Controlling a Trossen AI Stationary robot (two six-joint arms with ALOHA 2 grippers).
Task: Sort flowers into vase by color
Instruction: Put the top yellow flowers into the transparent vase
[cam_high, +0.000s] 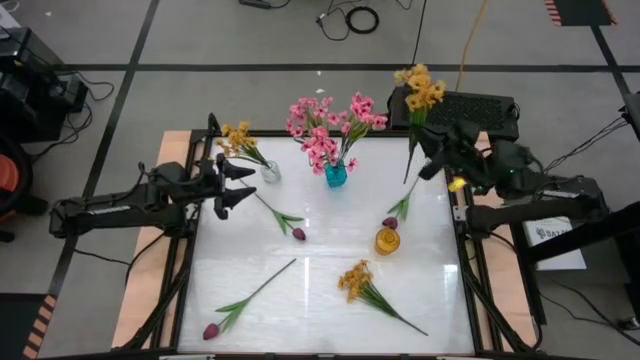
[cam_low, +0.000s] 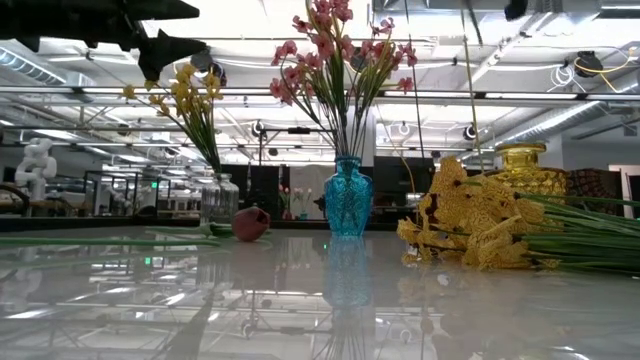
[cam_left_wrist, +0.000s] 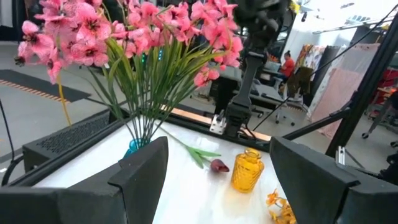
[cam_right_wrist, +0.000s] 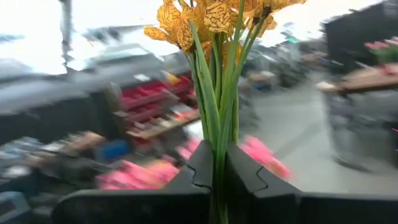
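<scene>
Showing, high view: right gripper (cam_high: 432, 150) pinching a yellow spray (cam_high: 418, 92) at the table's (cam_high: 320, 290) far right edge; left gripper (cam_high: 238, 187) spread beside the clear vase (cam_high: 270, 172). Low view: blue vase (cam_low: 348, 198) mid-table, bare surface in front. Right wrist view: fingers (cam_right_wrist: 199, 171) clamp green stems.

Bright overhead light washes the glossy white tabletop (cam_high: 330, 280) into pale glare in the high view, and in the low view the tabletop mirrors the ceiling lights and the blue vase (cam_low: 348, 198). The right wrist view is heavily motion-blurred behind the yellow-orange spray (cam_right_wrist: 219, 74), its upper background blown out white. The left wrist view is fairly clear, with the near fingers (cam_left_wrist: 140, 180) soft.
</scene>
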